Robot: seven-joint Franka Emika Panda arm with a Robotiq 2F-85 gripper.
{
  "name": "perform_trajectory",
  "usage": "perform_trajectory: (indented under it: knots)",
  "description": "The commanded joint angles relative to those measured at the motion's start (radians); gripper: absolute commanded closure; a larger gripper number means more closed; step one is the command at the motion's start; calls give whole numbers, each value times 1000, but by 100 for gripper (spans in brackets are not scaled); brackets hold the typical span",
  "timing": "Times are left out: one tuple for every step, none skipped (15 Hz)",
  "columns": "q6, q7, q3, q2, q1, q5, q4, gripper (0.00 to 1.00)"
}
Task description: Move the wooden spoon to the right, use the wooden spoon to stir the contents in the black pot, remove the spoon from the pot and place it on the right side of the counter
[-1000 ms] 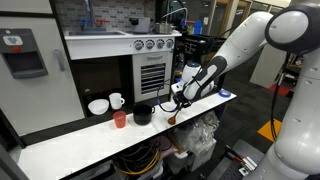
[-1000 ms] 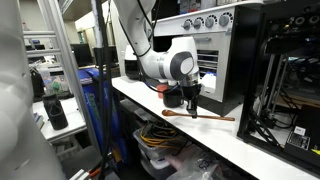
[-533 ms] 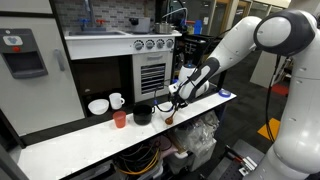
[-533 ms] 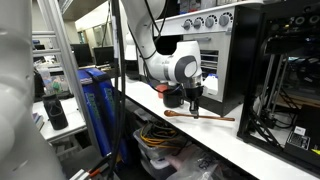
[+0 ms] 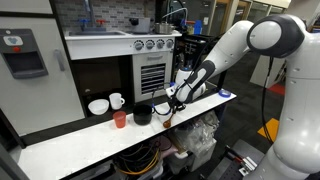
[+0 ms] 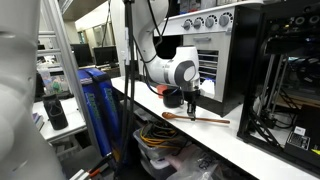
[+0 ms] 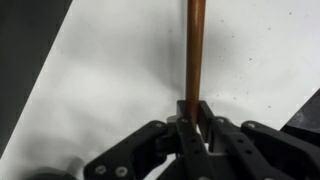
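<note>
Three steps in the task, and either the first or the last looks to be in hand; can't tell which. End effector (image 7: 195, 110) is clamped on the wooden spoon (image 6: 200, 118), jaws tight on the handle in wrist view. Spoon sits roughly level, low over the bench (image 7: 100, 80), outside the black pot (image 5: 143, 115) and just beside it, on the side away from the red cup (image 5: 120, 119). No stirring now. Definitely left: set the spoon down right here beside the pot and release.
</note>
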Motion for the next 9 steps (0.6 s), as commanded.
perform_trajectory:
  knots:
    - [-7, -16, 19, 16, -20, 4, 14, 97]
    - [-6, -15, 19, 17, -20, 4, 14, 97]
    - [-6, -16, 20, 18, -20, 4, 13, 97]
    - [-4, -17, 21, 20, -21, 5, 13, 97]
    - [-3, -15, 19, 21, -20, 3, 13, 97]
    - [-1, -17, 20, 24, -21, 4, 13, 97]
    - [-1, -18, 22, 28, -23, 5, 14, 97]
    - [-3, -18, 23, 31, -24, 7, 15, 97]
    - [-4, -18, 23, 34, -23, 6, 17, 97]
